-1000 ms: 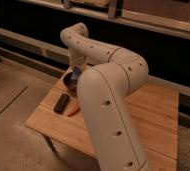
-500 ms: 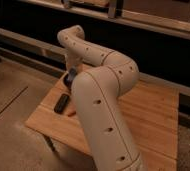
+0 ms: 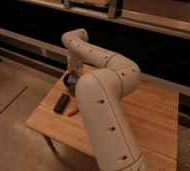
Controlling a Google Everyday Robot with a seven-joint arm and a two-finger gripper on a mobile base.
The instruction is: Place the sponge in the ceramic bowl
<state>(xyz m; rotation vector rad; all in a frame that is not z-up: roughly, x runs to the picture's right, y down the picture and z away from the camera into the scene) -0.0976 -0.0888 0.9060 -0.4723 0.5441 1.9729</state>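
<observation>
A wooden table [image 3: 155, 114] is set before a dark wall; at its far left corner the gripper [image 3: 72, 75] is poised over the ceramic bowl [image 3: 66, 81] — presumably for release. The sponge [image 3: 73, 79] is seen there as a blue-grey patch; whether it is clamped or let go cannot be told.

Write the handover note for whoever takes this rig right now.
Tool: at the end of the white arm, low over the far left part of the wooden table, right at the small round dark maroon bowl.
Small blue-grey sponge: at the tool's tip, at the bowl's rim; cannot tell if it rests inside.
Done: sponge is at the bowl.
Left: let go of it, confirm it lies inside, then lift clear.
Black oblong bar and slim red-orange piece lie nearer the front.
</observation>
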